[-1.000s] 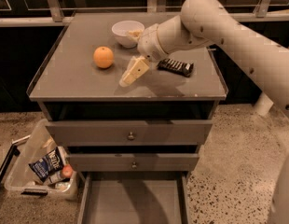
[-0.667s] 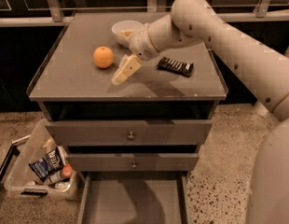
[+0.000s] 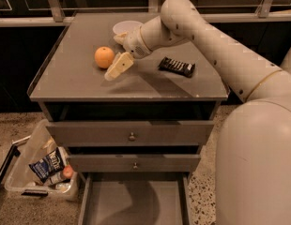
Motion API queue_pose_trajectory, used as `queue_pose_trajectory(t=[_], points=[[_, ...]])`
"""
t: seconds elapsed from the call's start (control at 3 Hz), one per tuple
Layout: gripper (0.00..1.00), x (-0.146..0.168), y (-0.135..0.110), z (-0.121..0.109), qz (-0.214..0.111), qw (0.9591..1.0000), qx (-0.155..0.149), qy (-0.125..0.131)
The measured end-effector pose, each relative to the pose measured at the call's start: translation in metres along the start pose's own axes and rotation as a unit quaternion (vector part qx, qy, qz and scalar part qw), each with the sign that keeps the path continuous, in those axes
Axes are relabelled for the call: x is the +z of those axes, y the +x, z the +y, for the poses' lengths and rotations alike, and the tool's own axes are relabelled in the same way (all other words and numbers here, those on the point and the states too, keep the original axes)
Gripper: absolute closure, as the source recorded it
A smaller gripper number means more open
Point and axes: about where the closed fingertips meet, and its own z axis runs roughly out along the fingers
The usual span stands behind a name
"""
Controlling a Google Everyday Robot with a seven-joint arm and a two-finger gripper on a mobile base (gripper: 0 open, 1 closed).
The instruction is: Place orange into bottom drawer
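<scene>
The orange [image 3: 104, 57] sits on the grey cabinet top [image 3: 65, 86], left of centre. My gripper [image 3: 116, 53] is just to the right of the orange, low over the top, with the jaws open. One cream finger [image 3: 118, 66] lies in front of and beside the orange, the other [image 3: 120, 37] behind it near the bowl. Nothing is held. The bottom drawer [image 3: 103, 205] is pulled out at the foot of the cabinet, and its grey floor is bare.
A white bowl [image 3: 127, 26] stands at the back of the top, partly behind my wrist. A dark snack bar [image 3: 176, 66] lies to the right. Two shut drawer fronts with knobs [image 3: 131, 136] are above the open drawer. A clear bin [image 3: 37, 170] with packets stands on the floor at left.
My gripper has moved left across the cabinet top and now stands close beside the orange. The orange, bowl and snack bar have not moved.
</scene>
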Motion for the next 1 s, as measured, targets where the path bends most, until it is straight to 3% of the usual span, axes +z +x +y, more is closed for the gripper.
queue_pose_trajectory(t=[0.33,1.0], points=[[0.00,0.0095,0.0005,-0.0072,-0.003,0.9994,0.035,-0.002],[0.42,0.0100,0.0004,-0.0072,-0.003,0.9993,0.038,-0.002]])
